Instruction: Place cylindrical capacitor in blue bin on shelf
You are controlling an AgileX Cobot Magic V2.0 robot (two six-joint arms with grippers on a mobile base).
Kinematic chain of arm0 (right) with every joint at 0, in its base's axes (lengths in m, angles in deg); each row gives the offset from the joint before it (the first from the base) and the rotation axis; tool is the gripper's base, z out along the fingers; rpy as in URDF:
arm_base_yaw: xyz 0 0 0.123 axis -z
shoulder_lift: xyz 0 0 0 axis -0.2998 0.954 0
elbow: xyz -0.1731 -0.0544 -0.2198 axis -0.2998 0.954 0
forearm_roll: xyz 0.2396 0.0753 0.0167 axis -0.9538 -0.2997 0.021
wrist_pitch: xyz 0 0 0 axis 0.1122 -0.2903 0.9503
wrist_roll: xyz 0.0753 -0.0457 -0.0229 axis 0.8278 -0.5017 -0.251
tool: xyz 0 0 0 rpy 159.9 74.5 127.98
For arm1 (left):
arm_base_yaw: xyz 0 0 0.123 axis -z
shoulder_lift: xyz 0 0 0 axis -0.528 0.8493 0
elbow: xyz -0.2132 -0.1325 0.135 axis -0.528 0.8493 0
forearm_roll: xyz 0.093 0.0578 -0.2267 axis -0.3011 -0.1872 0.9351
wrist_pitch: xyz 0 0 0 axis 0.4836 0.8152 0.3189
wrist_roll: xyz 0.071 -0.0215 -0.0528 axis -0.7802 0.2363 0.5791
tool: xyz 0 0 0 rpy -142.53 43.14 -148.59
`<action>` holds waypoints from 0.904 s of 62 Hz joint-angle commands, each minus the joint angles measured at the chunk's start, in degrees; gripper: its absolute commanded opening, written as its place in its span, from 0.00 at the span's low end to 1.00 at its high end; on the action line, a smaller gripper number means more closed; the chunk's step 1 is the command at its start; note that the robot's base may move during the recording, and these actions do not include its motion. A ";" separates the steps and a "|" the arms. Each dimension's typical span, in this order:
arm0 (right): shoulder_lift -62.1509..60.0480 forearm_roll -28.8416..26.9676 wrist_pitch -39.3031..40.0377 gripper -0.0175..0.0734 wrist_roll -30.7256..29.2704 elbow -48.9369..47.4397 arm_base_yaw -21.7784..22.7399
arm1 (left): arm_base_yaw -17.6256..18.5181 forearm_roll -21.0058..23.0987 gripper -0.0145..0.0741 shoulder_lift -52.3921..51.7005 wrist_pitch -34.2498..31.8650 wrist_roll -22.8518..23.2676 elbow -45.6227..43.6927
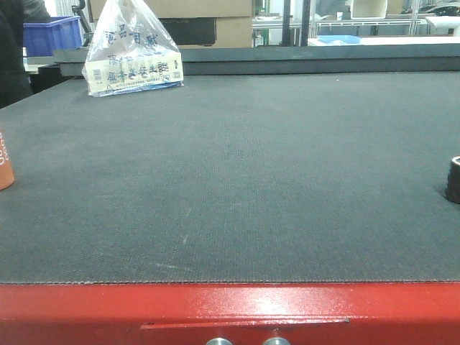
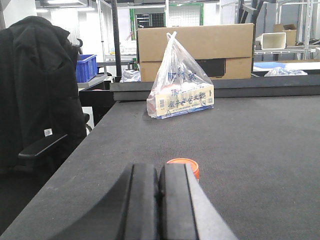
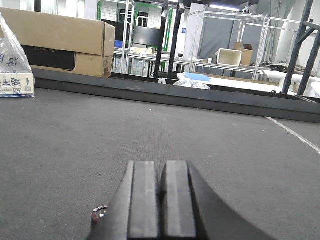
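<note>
1. The worktop [image 1: 237,180] is a broad dark mat. A red front rim [image 1: 230,309] bounds its near edge and a raised dark ledge [image 1: 287,61] its far edge. Most of the middle of the mat is bare.
2. The cylindrical capacitor [image 1: 453,180] stands upright on the mat at the far right of the front view, cut off by the picture edge. It is well apart from everything else.
3. An orange-brown cylinder [image 1: 4,165] stands at the left edge of the mat. In the left wrist view its top shows just beyond the fingertips.
4. A knotted plastic bag [image 1: 133,54] holding printed packets sits at the far left, near the back ledge.
5. The left gripper [image 2: 159,200] has its fingers pressed together with nothing between them.
6. The right gripper [image 3: 161,200] is likewise closed up and empty, low over bare mat.
7. Beyond the ledge stands a cardboard box [image 2: 195,50]. Off the worktop's left side are a blue crate [image 1: 50,32] and a chair draped with a black jacket [image 2: 40,90].
</note>
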 commanded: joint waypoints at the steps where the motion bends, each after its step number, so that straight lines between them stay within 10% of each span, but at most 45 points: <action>1: 0.41 0.20 1.16 0.01 -0.23 -0.08 -0.07 | -0.17 -0.25 0.04 -0.22 -0.81 -0.02 -0.13; 22: 0.41 0.42 6.77 0.01 -0.23 -0.08 -0.08 | -0.17 -0.25 0.04 -0.22 5.94 -0.02 -4.08; 36: 3.96 0.42 -19.13 0.01 -0.23 -15.93 -0.08 | -0.17 -0.25 0.04 5.92 19.42 -0.02 -19.26; 56: 28.29 -1.26 -29.49 0.01 -0.23 -33.90 -0.08 | -0.17 2.47 0.04 34.09 33.90 -0.02 -40.33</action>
